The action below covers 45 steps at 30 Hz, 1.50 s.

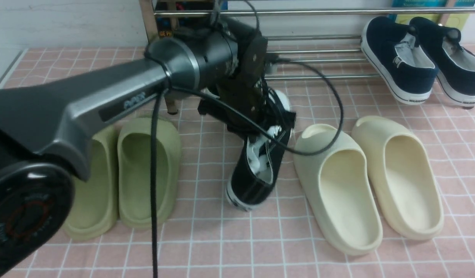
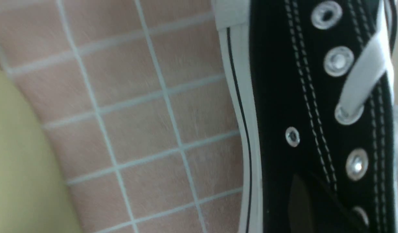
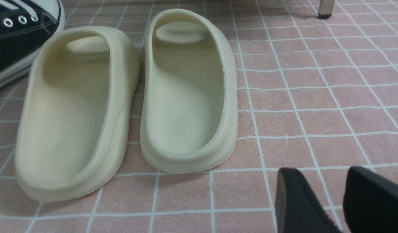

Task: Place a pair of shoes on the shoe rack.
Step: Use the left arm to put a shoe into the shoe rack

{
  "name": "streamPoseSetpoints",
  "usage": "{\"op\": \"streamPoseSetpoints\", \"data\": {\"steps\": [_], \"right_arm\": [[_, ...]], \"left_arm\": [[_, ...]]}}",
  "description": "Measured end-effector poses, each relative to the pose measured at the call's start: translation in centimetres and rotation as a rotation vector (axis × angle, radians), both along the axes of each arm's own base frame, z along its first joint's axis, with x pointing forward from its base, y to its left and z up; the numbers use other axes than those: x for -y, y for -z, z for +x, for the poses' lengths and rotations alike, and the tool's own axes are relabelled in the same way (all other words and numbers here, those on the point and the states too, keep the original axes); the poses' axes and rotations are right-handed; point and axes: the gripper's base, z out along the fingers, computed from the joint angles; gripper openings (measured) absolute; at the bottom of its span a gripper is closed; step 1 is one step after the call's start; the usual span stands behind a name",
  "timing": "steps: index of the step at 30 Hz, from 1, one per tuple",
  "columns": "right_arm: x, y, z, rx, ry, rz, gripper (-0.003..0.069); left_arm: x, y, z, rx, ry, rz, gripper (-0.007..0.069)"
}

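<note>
Done: no black sneaker seen on the rack [image 1: 318, 77]; one sneaker [image 1: 266, 164] pinched
Left: lift and place it, then its mate, which I cannot make out
Sneaker: black canvas, white laces, white sole; beneath the left fingers [image 2: 301, 207], beside the cream slides [image 1: 349, 197]
Left fingers: narrow, on its upper
Right fingers [image 3: 297, 200]: part open, holding nothing

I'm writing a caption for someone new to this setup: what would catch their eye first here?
Probably the robot's dark left arm, slanting in from the left with its gripper down at a black sneaker in the middle of the tiled surface. Next, likely the big cream slides to the right of that sneaker, and the navy slip-ons at the right end of the chrome rack.
</note>
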Motion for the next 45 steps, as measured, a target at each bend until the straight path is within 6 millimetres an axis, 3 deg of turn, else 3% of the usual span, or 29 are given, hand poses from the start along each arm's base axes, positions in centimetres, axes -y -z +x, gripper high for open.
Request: {"op": "streamPoseSetpoints", "data": {"steps": [4,8,19,34,40,45], "right_arm": [[0.0,0.0,0.0,0.0,0.0,0.0,0.0238],[0.0,0.0,0.0,0.0,0.0,0.0,0.0238],[0.0,0.0,0.0,0.0,0.0,0.0,0.0238],[0.0,0.0,0.0,0.0,0.0,0.0,0.0238],[0.0,0.0,0.0,0.0,0.0,0.0,0.0238],[0.0,0.0,0.0,0.0,0.0,0.0,0.0238]], "left_arm": [[0.1,-3.0,0.8,0.106,-0.029,-0.079,0.0013],[0.8,-3.8,2.3,0.204,-0.073,-0.139,0.0013],[0.2,-2.4,8.1,0.334,-0.222,-0.297,0.0013],[0.9,1.6,10.1,0.365,-0.205,-0.312,0.0015],[0.5,1.4,10.6,0.39,-0.247,-0.357,0.0031],[0.5,1.1,10.7,0.408,-0.256,-0.377,0.0088]]}}
